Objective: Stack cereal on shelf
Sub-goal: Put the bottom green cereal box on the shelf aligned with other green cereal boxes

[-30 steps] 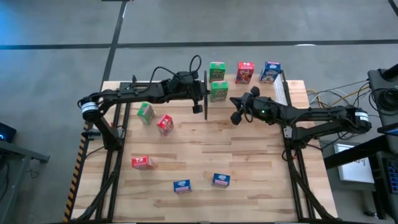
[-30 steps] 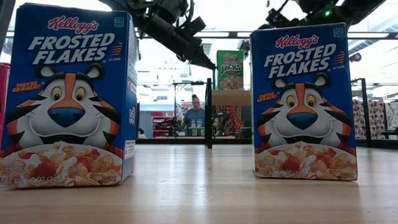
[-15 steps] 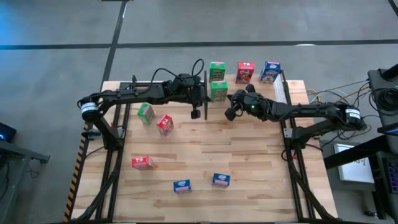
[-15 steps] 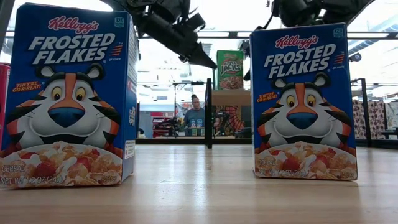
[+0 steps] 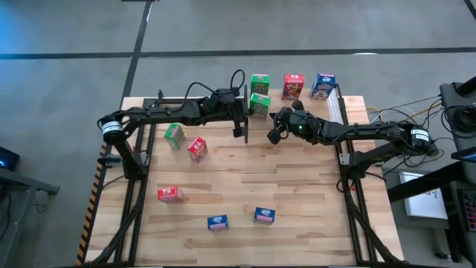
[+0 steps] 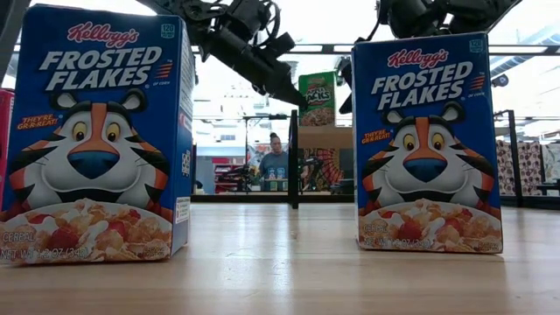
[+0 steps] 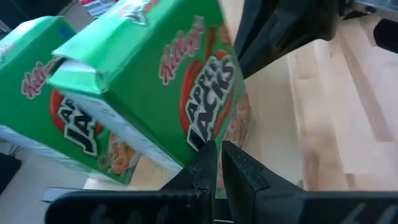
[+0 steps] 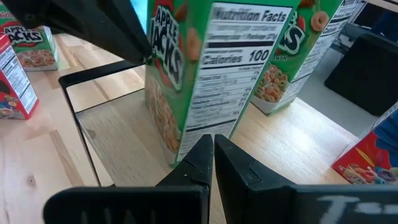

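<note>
left gripper (image 5: 239, 128) touching tilted green cereal box (image 5: 259, 105)

Readable just ahead of the right gripper (image 8: 210, 148): "Apple Jacks", "Nutrition Facts" and "Calories 100" on the green box (image 8: 205, 68) (side panel). Far nearer the low camera than either claw: "Kellogg's Frosted Flakes", "They're Gr-r-reat!" on two blue boxes (image 6: 96, 131).

Left blue cereal box (image 6: 92, 140) cut off by frame edge, distant person (image 6: 276, 160) blurred
</note>
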Robot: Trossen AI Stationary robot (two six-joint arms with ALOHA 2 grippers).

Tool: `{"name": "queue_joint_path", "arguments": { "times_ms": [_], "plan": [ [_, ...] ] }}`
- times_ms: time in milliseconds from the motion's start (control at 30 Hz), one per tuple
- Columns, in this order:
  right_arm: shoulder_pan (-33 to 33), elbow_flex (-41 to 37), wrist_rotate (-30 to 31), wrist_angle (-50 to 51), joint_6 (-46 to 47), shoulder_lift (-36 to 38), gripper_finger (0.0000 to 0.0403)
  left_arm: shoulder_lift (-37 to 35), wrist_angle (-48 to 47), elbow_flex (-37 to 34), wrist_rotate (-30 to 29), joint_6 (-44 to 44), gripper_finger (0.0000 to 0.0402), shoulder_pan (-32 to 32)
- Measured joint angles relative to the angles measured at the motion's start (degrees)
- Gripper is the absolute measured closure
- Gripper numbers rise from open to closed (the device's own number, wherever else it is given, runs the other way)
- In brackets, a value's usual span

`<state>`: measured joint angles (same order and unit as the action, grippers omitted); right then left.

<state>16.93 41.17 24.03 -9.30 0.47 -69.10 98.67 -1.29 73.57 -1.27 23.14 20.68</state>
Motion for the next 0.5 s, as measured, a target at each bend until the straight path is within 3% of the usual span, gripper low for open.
{"name": "queue_joint_path", "arguments": {
  "times_ms": [200,433,500],
  "plan": [
    [0.0,0.0,-0.5,0.2,0.0,0.4,0.0394,0.0,0.2,0.0,-0.1,-0.1,0.0394,0.0],
    [-0.1,0.0,-13.0,2.4,1.5,1.7,0.0394,0.0,-0.4,0.0,-0.1,-0.3,0.0394,-0.1],
    [-0.1,0.0,-13.8,0.9,1.4,1.3,0.0394,0.0,-0.4,0.0,-0.1,-0.3,0.0394,-0.1]
  ]
}}
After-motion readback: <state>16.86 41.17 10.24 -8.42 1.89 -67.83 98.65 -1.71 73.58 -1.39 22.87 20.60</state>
